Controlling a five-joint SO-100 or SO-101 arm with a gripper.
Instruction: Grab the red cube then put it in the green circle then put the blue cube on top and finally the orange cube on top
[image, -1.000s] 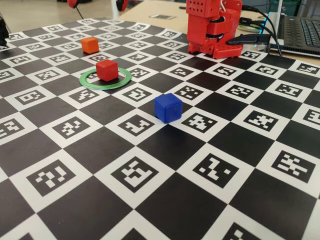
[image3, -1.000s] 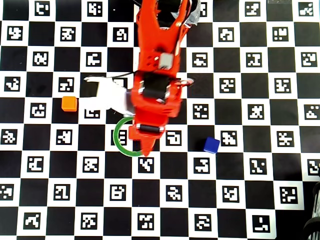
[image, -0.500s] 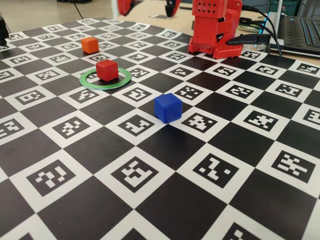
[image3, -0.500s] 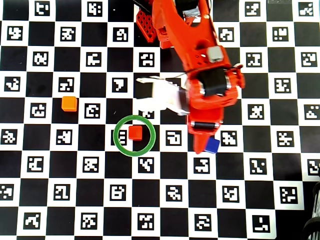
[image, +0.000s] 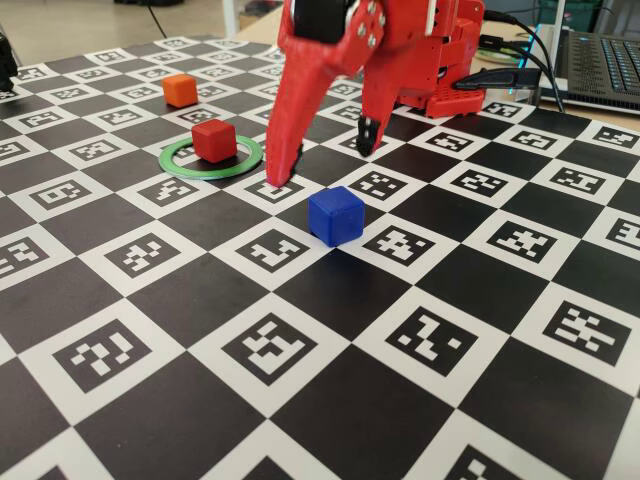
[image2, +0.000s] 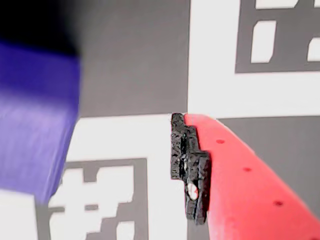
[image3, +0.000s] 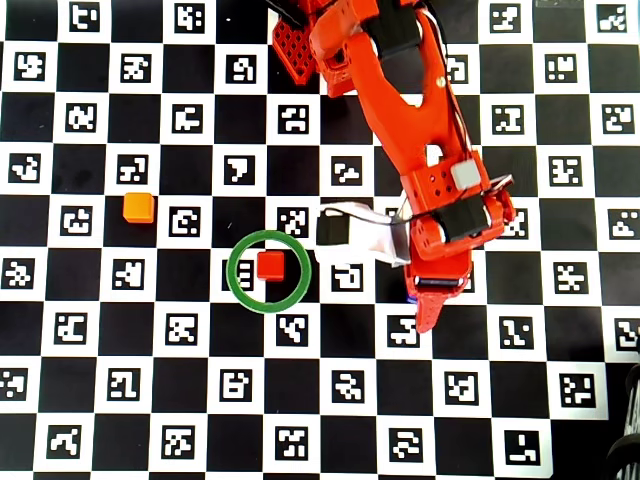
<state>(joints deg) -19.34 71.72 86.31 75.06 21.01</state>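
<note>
The red cube sits inside the green circle, free of the gripper. In the fixed view the blue cube stands on the board right of the ring. My red gripper hangs open just behind and above it, one fingertip low at its left and the other higher at its right. From overhead the gripper covers almost all of the blue cube. The wrist view has the blue cube blurred at left, clear of the black finger pad. The orange cube rests far left.
The board is a black-and-white checker mat with printed markers. The arm's red base stands at the back in the fixed view. A laptop and cables lie behind the mat at the right.
The arm swung away from the green circle, leaving the red cube inside it, moved right across the overhead view and came down with open jaws over the blue cube.
</note>
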